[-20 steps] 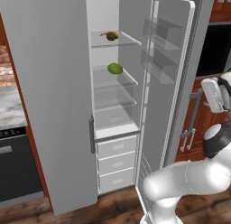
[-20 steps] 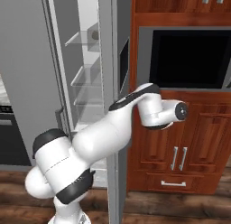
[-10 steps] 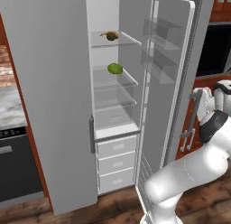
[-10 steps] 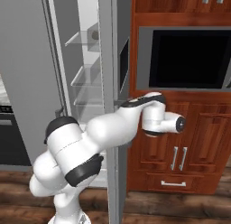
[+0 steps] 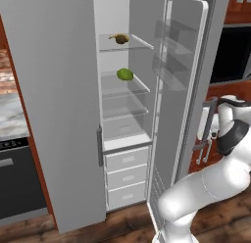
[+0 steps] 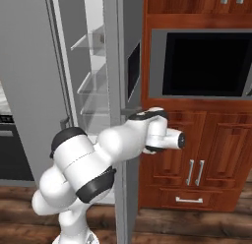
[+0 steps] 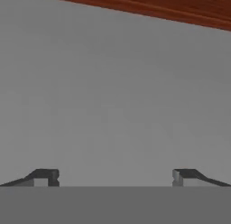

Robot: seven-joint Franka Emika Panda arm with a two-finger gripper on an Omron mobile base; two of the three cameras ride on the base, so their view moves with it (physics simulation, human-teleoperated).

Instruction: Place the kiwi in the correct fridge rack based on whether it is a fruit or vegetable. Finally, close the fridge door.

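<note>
The brown kiwi (image 5: 121, 38) lies on the fridge rack (image 5: 135, 45), the top glass shelf of the open fridge. The fridge door (image 5: 188, 56) stands swung wide open; from the right base view it is seen edge-on (image 6: 129, 46), dark screen facing right. My arm reaches round to the door's outer side, with the hand (image 6: 160, 137) right against that face. In the hand view the door's plain grey outer face (image 7: 113, 101) is very near, and my gripper (image 7: 115, 178) is open, its fingertips (image 7: 45, 177) wide apart with nothing between them.
A bright-green oval (image 5: 125, 74) sits on the second shelf, with white drawers (image 5: 125, 176) below. Wooden cabinets (image 6: 206, 149) and a black wall oven (image 6: 206, 63) stand just right of the door. A dark appliance (image 5: 14, 178) and a marble counter are at the left.
My hand has come down and drawn in towards the door's outer face. The kiwi and the green oval have not moved; the door has swung slightly towards closed. The gripper stays open.
</note>
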